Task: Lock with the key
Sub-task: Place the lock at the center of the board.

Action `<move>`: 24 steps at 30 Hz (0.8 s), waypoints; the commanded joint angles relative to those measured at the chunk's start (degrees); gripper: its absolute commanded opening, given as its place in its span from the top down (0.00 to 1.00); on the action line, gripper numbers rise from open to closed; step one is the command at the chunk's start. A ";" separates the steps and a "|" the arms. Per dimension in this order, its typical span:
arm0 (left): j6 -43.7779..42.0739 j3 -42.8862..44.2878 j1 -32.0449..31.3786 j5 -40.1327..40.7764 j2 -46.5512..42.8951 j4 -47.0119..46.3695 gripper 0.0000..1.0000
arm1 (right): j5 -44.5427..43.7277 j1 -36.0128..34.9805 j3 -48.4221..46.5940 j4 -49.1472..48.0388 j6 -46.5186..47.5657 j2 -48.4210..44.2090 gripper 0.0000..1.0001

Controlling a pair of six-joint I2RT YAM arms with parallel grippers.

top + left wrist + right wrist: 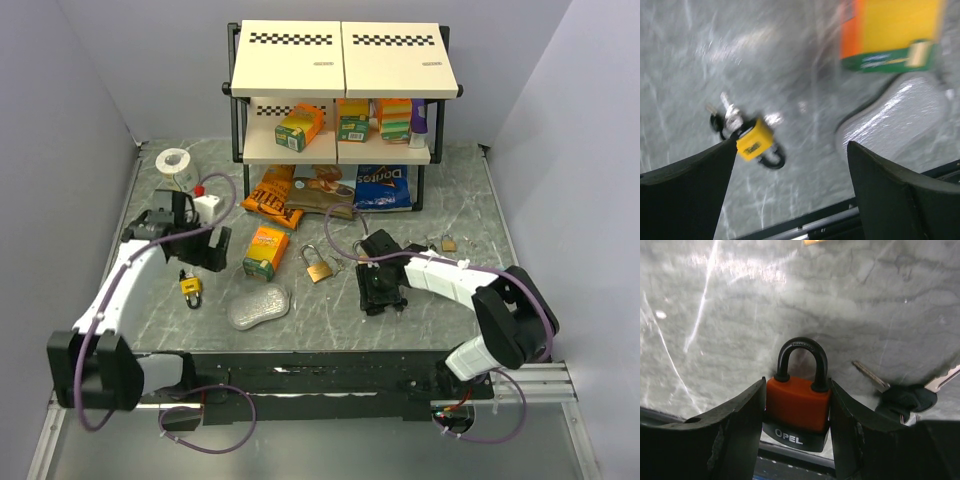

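Observation:
An orange padlock (797, 407) with a black base marked OPEL and a black shackle stands between the fingers of my right gripper (796, 407), which is shut on its sides. A black-headed key (904, 396) lies on the table just right of it. In the top view the right gripper (380, 290) is low over the table and hides this padlock. My left gripper (790, 192) is open and empty above the table. A yellow padlock (755, 141) with keys (728, 118) in it lies by its left finger; it also shows in the top view (190, 288), below the left gripper (208, 252).
A brass padlock (318, 268) lies mid-table. An orange box (265, 251) and a silvery-grey sponge lie near the left gripper. Small keys (447, 243) lie at the right. A shelf rack (340, 150) with boxes stands at the back, snack bags (380, 187) under it.

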State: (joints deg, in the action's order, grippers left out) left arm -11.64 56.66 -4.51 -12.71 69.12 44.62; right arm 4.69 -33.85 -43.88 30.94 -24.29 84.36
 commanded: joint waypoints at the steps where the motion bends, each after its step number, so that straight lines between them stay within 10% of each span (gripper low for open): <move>1: -9.08 3.28 8.54 -2.23 3.47 7.22 0.04 | -2.93 0.18 -2.26 0.09 -2.77 3.44 0.68; 5: -12.00 4.33 15.83 -4.42 9.17 9.25 0.04 | -3.28 0.18 -2.79 1.58 -3.92 4.24 0.36; 14: -6.74 1.88 19.37 -5.22 17.53 6.27 0.01 | -1.79 0.18 -4.46 1.93 -3.48 3.10 0.03; 24: -2.42 -0.15 14.89 0.58 22.90 0.65 0.13 | -0.73 0.18 -7.10 1.41 0.65 -4.02 0.01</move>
State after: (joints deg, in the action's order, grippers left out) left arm -15.79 57.58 13.13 -14.15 91.05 47.94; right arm 4.29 -33.87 -47.40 32.71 -25.67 85.52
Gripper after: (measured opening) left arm 0.882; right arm 0.991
